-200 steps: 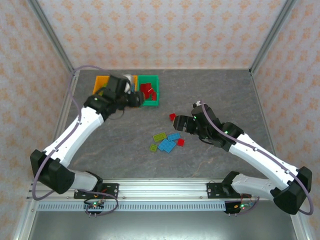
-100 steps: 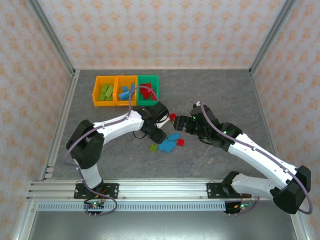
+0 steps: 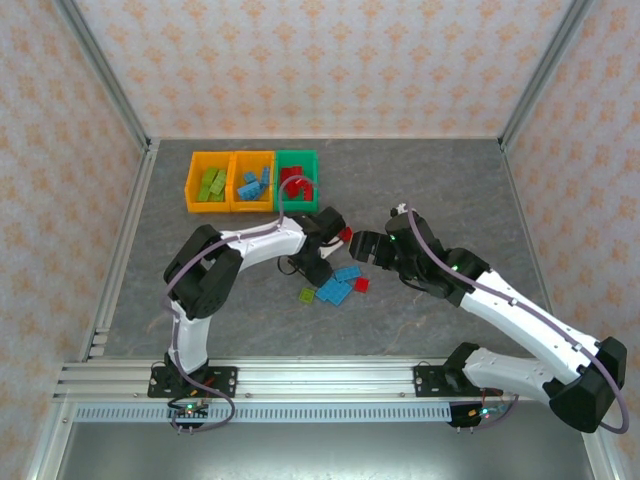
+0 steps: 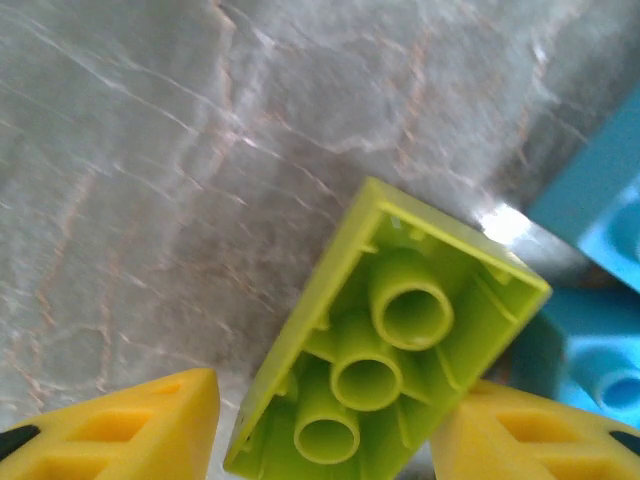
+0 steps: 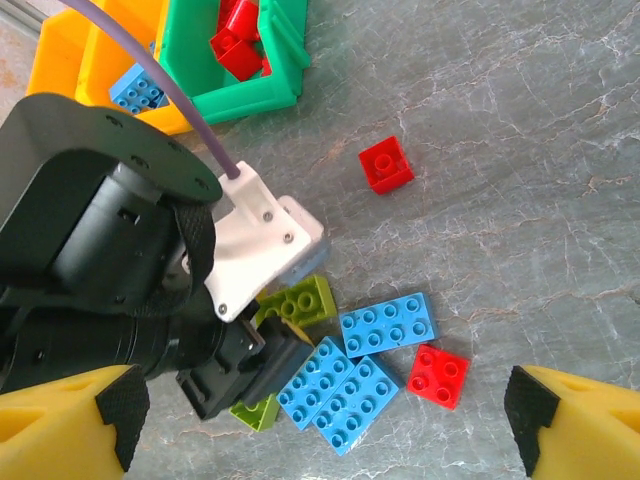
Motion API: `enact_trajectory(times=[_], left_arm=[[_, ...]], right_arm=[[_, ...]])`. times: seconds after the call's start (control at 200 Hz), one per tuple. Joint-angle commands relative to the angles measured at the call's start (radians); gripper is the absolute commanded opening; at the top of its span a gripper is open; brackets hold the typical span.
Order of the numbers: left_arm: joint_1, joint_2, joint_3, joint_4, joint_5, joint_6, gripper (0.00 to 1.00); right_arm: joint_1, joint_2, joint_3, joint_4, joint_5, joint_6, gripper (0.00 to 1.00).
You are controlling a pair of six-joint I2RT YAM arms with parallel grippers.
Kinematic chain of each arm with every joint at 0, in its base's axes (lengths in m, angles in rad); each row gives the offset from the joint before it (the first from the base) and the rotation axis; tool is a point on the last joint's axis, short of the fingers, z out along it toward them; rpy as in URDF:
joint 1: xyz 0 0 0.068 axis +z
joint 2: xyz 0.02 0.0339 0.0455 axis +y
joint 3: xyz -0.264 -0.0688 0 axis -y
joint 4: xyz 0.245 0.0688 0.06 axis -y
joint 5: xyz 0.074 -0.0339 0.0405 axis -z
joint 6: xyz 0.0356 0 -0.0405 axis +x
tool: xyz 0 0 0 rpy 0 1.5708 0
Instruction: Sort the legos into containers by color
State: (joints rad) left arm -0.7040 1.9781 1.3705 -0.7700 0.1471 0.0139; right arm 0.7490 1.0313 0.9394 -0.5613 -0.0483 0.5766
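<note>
Lime-green studded plastic brick (image 4: 385, 350) is underside-up beside the light-blue bricks (image 5: 345, 380), flanked by the left gripper's (image 4: 320, 430) jaws; clamped or not, unclear. It should squeeze squarely before lifting. Right gripper (image 5: 320, 425) hangs agape near those bricks

A: Containers (image 3: 232, 182), far left?
B: Three joined. Orange-yellow w/ lime legos (image 3: 211, 184), orange-yellow w/ blue, green bin (image 3: 297, 154) w/ red.
A: Loose ones?
B: Nearer, centre: blue bricks (image 3: 335, 290) clustered flat, red brick (image 3: 361, 284) just beside; lime brick (image 4: 390, 350) underside-up.
</note>
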Motion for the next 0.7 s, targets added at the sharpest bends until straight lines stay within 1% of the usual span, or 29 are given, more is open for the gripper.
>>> enact_trajectory(times=[0.0,0.195,0.27,0.295,0.355,0.425,0.535,0.621,0.691], left_arm=[[0.008,0.034,0.004,0.03,0.023,0.018,0.52],[0.025,-0.017,-0.049,0.103,0.055,-0.003,0.41],[0.055,-0.062,-0.083,0.14,0.082,-0.025,0.37],[0.066,-0.096,-0.095,0.154,0.093,-0.033,0.33],[0.099,-0.15,-0.124,0.19,0.118,-0.059,0.29],[0.143,-0.215,-0.154,0.23,0.143,-0.091,0.28],[0.225,-0.312,-0.181,0.263,0.144,-0.137,0.27],[0.322,-0.387,-0.191,0.284,0.139,-0.177,0.27],[0.427,-0.43,-0.183,0.3,0.124,-0.211,0.27]], right_arm=[[-0.005,-0.002,-0.007,-0.023,0.019,0.01,0.94],[-0.005,0.002,-0.016,-0.032,0.014,0.01,0.94],[-0.005,0.008,-0.02,-0.029,-0.005,0.008,0.94],[-0.005,0.011,-0.022,-0.026,-0.012,0.008,0.94],[-0.005,0.018,-0.024,-0.021,-0.025,0.006,0.94],[-0.005,0.029,-0.021,-0.017,-0.031,0.007,0.94],[-0.005,0.041,-0.017,-0.01,-0.036,0.005,0.94],[-0.005,0.045,-0.018,-0.004,-0.036,0.005,0.94],[-0.005,0.048,-0.019,0.0,-0.037,0.005,0.94]])
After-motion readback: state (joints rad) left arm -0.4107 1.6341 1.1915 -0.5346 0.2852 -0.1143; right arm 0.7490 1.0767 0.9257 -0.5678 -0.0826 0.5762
